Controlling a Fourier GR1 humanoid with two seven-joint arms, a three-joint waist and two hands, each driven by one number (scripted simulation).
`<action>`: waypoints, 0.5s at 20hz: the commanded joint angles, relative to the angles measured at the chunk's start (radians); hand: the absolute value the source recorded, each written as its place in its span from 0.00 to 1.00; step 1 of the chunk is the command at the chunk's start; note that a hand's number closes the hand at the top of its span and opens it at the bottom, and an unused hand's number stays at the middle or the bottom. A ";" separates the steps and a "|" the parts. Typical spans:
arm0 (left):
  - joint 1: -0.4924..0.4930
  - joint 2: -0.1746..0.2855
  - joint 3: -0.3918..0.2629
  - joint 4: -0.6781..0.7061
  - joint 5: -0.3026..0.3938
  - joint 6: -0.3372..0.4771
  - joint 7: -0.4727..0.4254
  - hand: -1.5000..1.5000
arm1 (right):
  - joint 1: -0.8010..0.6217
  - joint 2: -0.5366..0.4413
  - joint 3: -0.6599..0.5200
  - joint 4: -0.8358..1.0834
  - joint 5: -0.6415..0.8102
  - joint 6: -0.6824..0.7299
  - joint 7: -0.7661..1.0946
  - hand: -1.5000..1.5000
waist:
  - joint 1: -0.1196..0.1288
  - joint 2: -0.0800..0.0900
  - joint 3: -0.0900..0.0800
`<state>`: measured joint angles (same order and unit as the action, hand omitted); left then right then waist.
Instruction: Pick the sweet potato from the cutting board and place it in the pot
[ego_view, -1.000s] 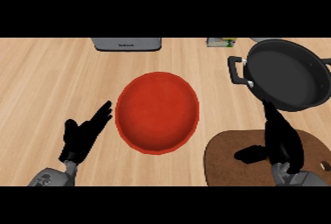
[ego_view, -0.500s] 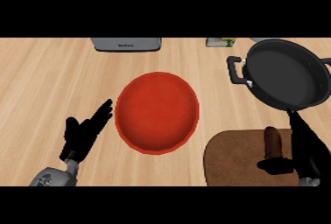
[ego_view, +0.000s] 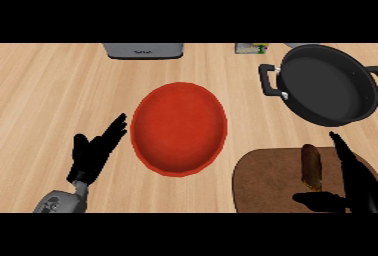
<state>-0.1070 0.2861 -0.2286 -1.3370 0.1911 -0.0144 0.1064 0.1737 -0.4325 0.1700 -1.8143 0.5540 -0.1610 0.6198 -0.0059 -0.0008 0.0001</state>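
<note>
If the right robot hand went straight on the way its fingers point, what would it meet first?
Likely the black pot, at its near rim: the right robot hand points toward it with nothing between. The sweet potato lies beside the hand, not ahead. Height is unclear.

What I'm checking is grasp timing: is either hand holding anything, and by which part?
Nothing is held. The right hand is open beside the brown elongated sweet potato; the left hand rests open.

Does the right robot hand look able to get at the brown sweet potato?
Probably yes: the open right robot hand flanks the brown oblong sweet potato on the dark wooden cutting board, nothing between.
</note>
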 joint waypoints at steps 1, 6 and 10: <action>-0.011 -0.003 0.024 0.006 -0.001 -0.025 0.004 0.50 | -0.024 0.057 -0.050 0.087 -0.077 -0.037 -0.140 0.00 | 0.005 0.001 0.000; 0.050 -0.013 0.027 -0.010 -0.031 -0.046 -0.026 0.50 | -0.017 0.067 -0.162 0.213 -0.175 -0.017 -0.275 0.00 | 0.007 0.001 0.000; -0.005 -0.026 0.064 0.051 -0.052 -0.062 -0.012 0.50 | -0.028 0.115 -0.178 0.305 -0.193 -0.011 -0.340 0.00 | 0.004 0.001 0.000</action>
<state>-0.1031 0.2544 -0.1973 -1.3309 0.1512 -0.0472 0.1086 0.1666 -0.3333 0.0449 -1.6095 0.4095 -0.1911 0.3562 -0.0018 -0.0001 0.0003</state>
